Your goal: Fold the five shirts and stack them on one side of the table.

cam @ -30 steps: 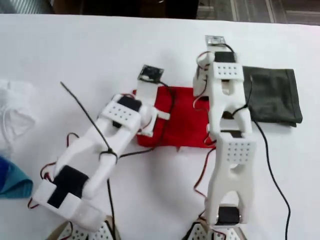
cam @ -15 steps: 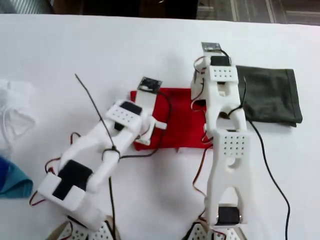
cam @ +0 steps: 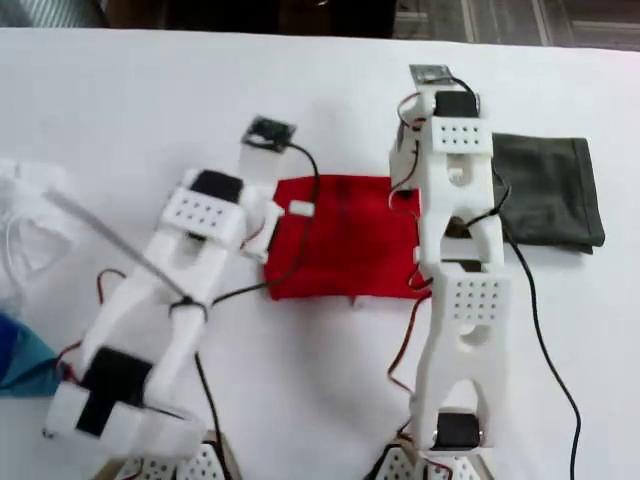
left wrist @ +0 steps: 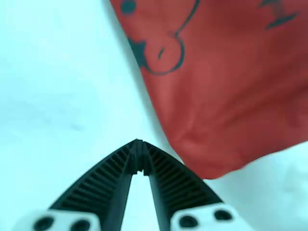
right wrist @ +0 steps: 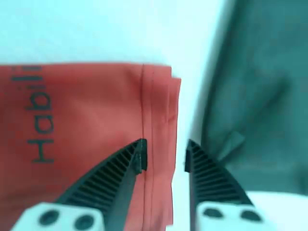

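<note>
Shirt in work: red shirt, folded flat into a rectangle, its long axis running from one hand across to the other; dark print faces up (lettering by the right hand, a drawn figure by the left).

Left hand: closed on nothing, the ribbed fingertips pressed together over the bench. It is just beside a rounded folded corner of the red shirt and apart from it. The cloth lies ahead of the tips and off to one side.

Right hand: open, jaws apart and astride the stitched hem edge at the red shirt's end. One finger is over the red cloth. The other is over the narrow strip of bench between the two folded shirts (whether either tip touches down, I cannot tell).

Neighbour: dark green shirt, folded, just past the right hand's outer finger on the side away from the left hand. It is near the red shirt but not touching it.

Hidden: in the high view the right arm covers the red shirt's hem end and the near edge of the dark green shirt.

Cut off: white garment and blue garment, well out beyond the left hand on the side away from the red shirt. Both are crumpled and run past the frame edge, so their shapes are hard to make out.

Room: a broad stretch of bench lies ahead of both hands up to the far edge, with another between the left hand and the white garment.
</note>
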### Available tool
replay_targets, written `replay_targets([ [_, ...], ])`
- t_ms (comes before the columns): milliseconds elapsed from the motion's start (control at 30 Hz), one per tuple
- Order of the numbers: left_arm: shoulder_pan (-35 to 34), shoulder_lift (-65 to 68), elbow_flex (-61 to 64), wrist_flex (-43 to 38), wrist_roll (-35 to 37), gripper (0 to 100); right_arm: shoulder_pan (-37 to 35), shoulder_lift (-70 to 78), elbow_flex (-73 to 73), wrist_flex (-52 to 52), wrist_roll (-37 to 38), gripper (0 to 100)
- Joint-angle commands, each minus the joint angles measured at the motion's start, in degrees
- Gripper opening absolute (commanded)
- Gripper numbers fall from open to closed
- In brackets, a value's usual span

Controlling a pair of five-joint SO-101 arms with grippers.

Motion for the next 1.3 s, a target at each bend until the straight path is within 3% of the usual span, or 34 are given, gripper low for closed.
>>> replay_targets([
  [0, -1.76, -7.38, -1.27, 0.44, -0.53, 3, 0.40, -10.33, 9.41, 1.45, -0.26, 11.6],
  [167, -6.59, -8.18, -0.31, 0.62, -0.53, 3, 0.40, -21.41, 28.84, -0.22, -4.40, 11.0],
  [333, -9.05, -8.26, 0.92, 0.62, -0.62, 3, 0.48, -23.43, 36.57, -6.90, -5.19, 18.3],
  [733, -9.05, -8.53, 6.99, 0.18, -0.62, 3, 0.04, -13.32, 37.27, -15.34, -7.91, 20.9],
  [1033, -9.05, -8.44, 6.73, 0.18, -0.70, 3, -3.56, -7.25, 37.27, -15.87, -7.47, 20.9],
  [1267, -9.05, -8.44, 6.90, 0.09, -0.70, 3, -7.96, -6.02, 37.27, -15.52, -2.90, 20.8],
])
